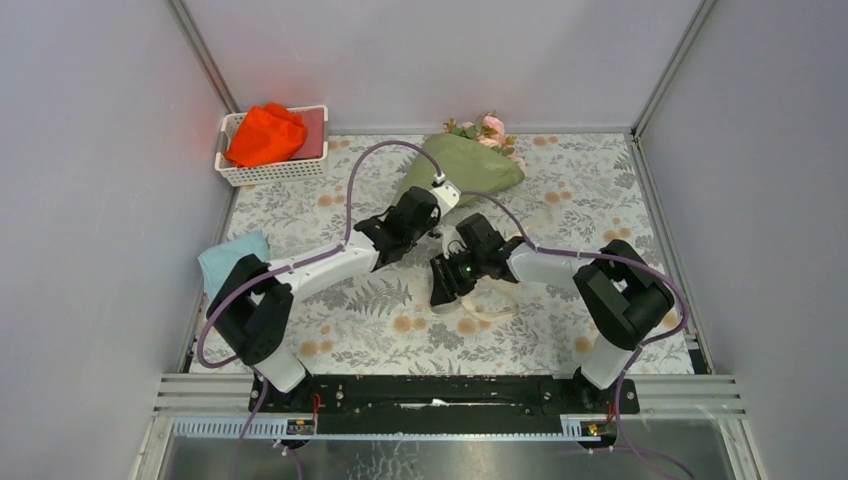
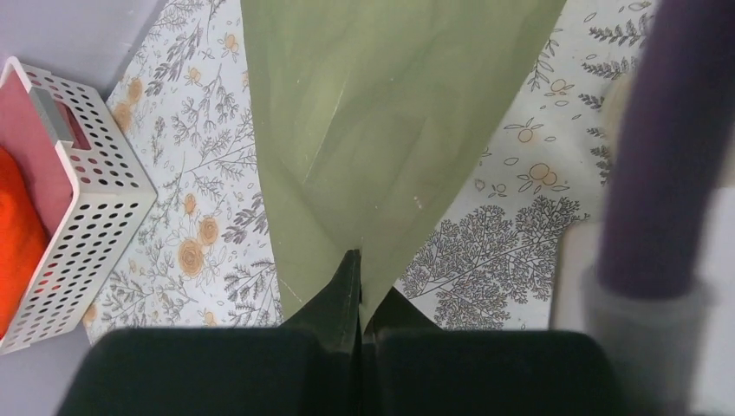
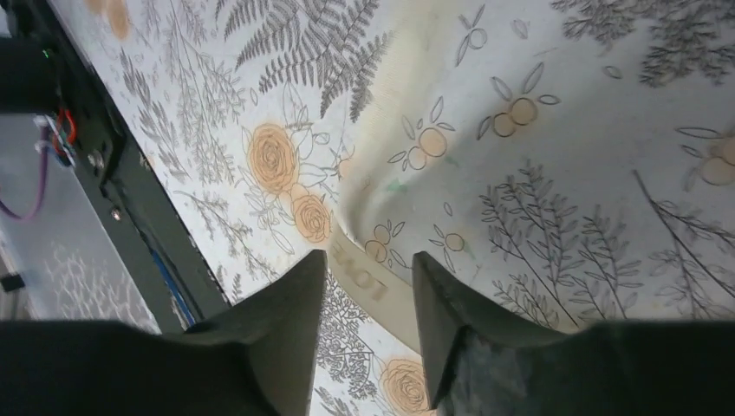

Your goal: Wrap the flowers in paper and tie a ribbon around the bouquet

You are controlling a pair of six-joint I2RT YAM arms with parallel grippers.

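While both arms reached out over the flower-printed bench (image 1: 600, 200), one white perforated basket (image 1: 270, 172) stood at the far left corner. It held two cloths: an orange-red cloth (image 1: 265, 135) bunched on its left and a flat dull-red cloth (image 1: 313, 135) on its right. Nearer, at the left edge, lay one light blue cloth (image 1: 232, 255), just beside the left arm's elbow.

The left gripper (image 2: 357, 269) was clenched, its two fingers pressed together with no gap, their tips at the narrow near end of the paper (image 2: 390, 113). Whether a fold of the sheet was caught between them could not be told. That single olive-green sheet was rolled into a cone, widening away from the fingers toward the far side.

One bouquet (image 1: 465, 165) lay at the far middle of the bench, its wide mouth pointing far and right. The flowers (image 1: 488, 128) showed there at the far edge: about two pink blooms could be counted, with some green leaves.

Right of the left gripper and nearer, the right gripper (image 3: 368, 260) was released, its two fingers standing apart and low over the bench. One cream ribbon (image 3: 381, 295), printed with the word LOVE, lay flat on the bench and ran through the gap between them. From above it curled in a loop just near and right of the gripper.
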